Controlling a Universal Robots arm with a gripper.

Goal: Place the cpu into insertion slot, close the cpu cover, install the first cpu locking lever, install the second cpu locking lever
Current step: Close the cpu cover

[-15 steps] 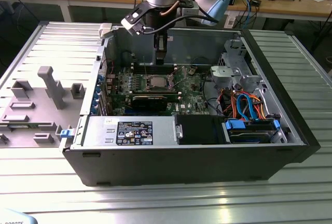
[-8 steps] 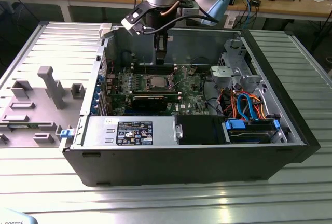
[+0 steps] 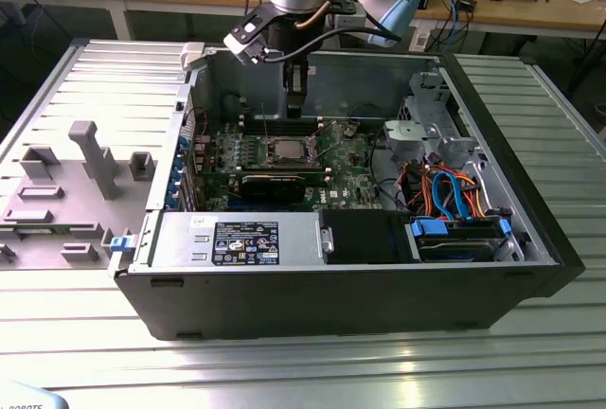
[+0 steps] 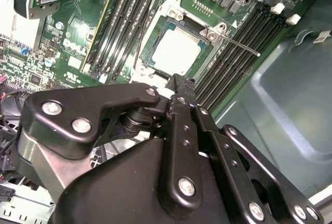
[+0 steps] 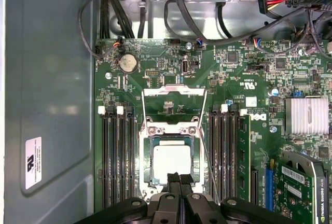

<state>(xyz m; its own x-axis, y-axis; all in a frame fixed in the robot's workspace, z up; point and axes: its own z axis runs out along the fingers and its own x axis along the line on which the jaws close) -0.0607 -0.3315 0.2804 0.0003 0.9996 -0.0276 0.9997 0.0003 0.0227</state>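
Hovering closed, the black end effector (image 5: 179,178) overhangs the flat, dull-silver square cpu (image 5: 170,162).

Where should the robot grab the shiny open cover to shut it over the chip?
Probably the free crossbar of the cpu cover, the edge farthest from the cpu. Come from above: the bar is thin, and the big window leaves room to pinch it.

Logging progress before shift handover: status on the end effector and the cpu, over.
End effector shut, tips at edge of cpu. Chip seated in insertion slot. Thin lever rod standing free alongside.
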